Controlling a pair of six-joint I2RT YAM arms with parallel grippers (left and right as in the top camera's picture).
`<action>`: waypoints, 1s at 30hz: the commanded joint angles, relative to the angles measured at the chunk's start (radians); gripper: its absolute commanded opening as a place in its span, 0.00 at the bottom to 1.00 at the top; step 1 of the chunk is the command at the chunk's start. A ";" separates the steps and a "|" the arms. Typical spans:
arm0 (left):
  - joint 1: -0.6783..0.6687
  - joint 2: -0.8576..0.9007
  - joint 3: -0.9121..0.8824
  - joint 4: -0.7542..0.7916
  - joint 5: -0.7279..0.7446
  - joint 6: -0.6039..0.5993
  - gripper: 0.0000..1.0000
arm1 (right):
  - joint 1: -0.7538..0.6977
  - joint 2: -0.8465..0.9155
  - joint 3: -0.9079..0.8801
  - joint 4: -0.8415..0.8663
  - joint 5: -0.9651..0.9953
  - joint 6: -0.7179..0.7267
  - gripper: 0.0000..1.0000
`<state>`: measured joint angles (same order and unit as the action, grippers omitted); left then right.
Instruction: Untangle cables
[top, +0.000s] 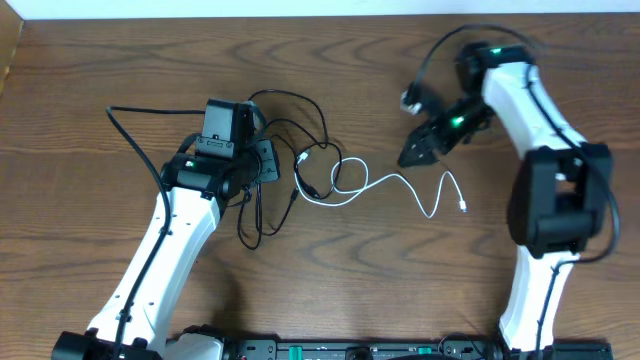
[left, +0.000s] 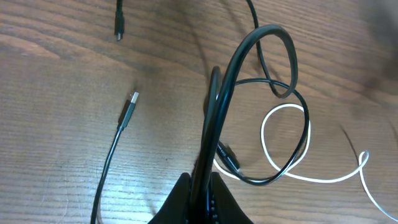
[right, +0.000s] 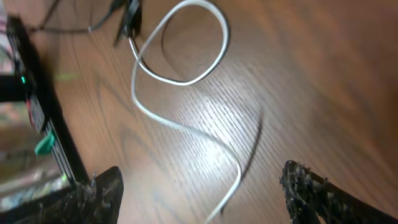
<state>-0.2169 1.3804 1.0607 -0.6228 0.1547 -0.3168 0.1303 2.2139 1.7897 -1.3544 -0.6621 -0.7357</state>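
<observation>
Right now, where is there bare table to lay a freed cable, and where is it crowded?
Bare: front middle, between left arm and right arm, up to the white cable; the far-left strip outside the left arm. Crowded: beside the left hand, where the black cable crosses the white one.

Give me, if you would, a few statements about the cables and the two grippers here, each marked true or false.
1. The left gripper is shut on the black cable. True.
2. The right gripper is clamped on the white cable. False: its jaws stand wide open and hold nothing; the white cable lies on the wooden table.
3. The white cable forms a loop near one end. True.
4. The two cables lie fully apart. False: a loop of the black cable crosses the white loop.
5. A plug on a black cord lies loose on the table. True.
</observation>
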 joint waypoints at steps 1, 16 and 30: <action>0.004 0.005 0.004 -0.002 -0.006 0.006 0.07 | 0.041 0.090 -0.004 -0.007 -0.034 -0.079 0.77; 0.004 0.005 0.004 -0.006 -0.006 0.006 0.08 | 0.171 0.145 -0.005 0.015 -0.097 -0.081 0.42; 0.004 0.005 0.004 -0.005 -0.006 0.006 0.08 | 0.048 -0.126 0.189 -0.032 -0.246 0.204 0.01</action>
<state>-0.2169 1.3804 1.0607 -0.6250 0.1547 -0.3168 0.2092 2.2322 1.9236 -1.4075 -0.8654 -0.6746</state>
